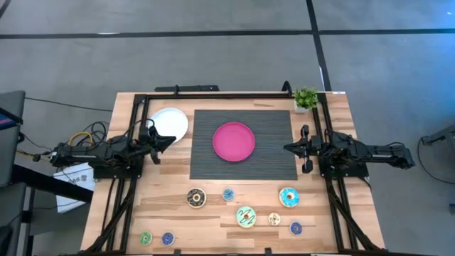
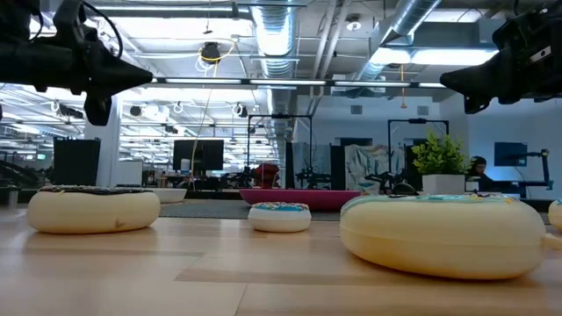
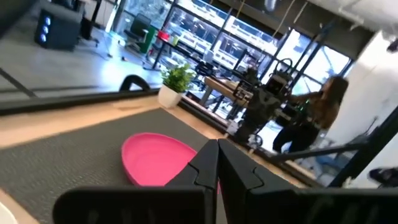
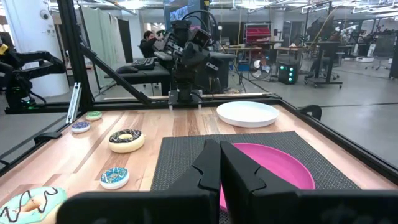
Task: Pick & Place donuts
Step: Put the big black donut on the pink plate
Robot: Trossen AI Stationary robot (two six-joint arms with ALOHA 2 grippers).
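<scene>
Eight donuts lie flat on the near half of the wooden table: chocolate-brown (image 1: 196, 198), light blue (image 1: 288, 197) and pale green (image 1: 246, 216) large ones, and tiny ones in blue (image 1: 228, 194), cream (image 1: 274, 219), blue (image 1: 296, 228), green (image 1: 145, 238) and blue (image 1: 168, 239). My left gripper (image 1: 173, 140) hovers shut by the near edge of the white plate (image 1: 169, 122), pointing right. My right gripper (image 1: 286, 148) hovers shut at the right edge of the dark mat, pointing left. Both are raised off the table and far from the donuts.
A pink plate (image 1: 234, 141) sits in the middle of the dark ribbed mat (image 1: 206, 160). A small potted plant (image 1: 306, 98) stands at the far right corner. Black rails (image 1: 213, 94) frame the table's far, left and right sides. A person shows beyond the table (image 3: 317, 112).
</scene>
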